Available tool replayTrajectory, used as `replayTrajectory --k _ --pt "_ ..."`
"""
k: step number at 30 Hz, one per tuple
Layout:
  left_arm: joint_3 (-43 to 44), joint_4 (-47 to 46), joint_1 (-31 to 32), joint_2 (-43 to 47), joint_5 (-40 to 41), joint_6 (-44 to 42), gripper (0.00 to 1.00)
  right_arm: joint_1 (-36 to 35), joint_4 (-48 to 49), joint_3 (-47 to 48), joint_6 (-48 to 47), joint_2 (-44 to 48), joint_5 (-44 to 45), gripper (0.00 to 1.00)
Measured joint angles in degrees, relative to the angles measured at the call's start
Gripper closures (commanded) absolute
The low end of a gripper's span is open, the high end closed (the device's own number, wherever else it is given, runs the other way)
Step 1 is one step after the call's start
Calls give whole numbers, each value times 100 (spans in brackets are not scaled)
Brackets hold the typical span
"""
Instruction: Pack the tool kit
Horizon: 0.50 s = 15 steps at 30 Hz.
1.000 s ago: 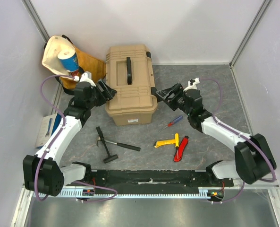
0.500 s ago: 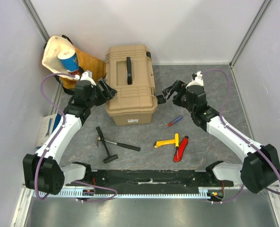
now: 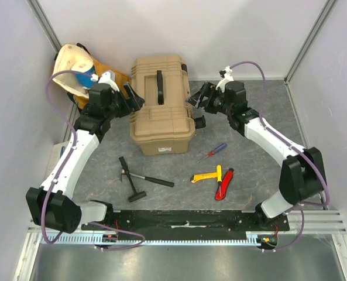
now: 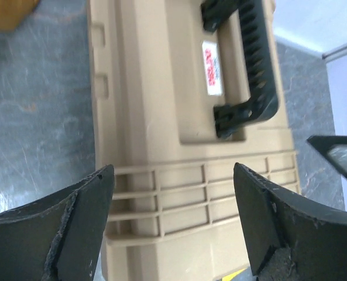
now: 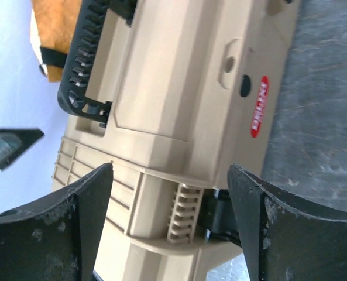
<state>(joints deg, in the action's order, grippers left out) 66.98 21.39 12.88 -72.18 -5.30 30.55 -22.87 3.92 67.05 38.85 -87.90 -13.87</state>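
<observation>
Both arms have swung up to flank the toolbox (image 3: pixel 161 111), left gripper (image 3: pixel 132 96) and right gripper (image 3: pixel 196 103) gaping wide, empty; lid shut, with hammer (image 3: pixel 135 178), screwdriver (image 3: pixel 213 151), yellow-handled tool (image 3: pixel 207 175) and red knife (image 3: pixel 224 184) still unpacked

Plain white walls (image 3: pixel 179 29) with metal corner posts (image 3: pixel 43 23) enclose a mottled grey table surface (image 3: pixel 179 167).

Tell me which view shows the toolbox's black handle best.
Top external: the whole handle lies unobstructed on the closed toolbox lid. Left wrist shows it closer but cut by the frame edge; right wrist shows only its ribbed side, also cropped.
</observation>
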Motion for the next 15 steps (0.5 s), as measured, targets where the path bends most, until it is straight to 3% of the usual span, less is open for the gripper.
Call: replayTrajectory --k 5,15 --pt "522 -197 -17 -343 197 -251 12 -7 164 330 -170 -538 -778 22" --pt "614 -199 -155 -1467 20 -535 18 -79 531 286 -901 -787 -1598 34"
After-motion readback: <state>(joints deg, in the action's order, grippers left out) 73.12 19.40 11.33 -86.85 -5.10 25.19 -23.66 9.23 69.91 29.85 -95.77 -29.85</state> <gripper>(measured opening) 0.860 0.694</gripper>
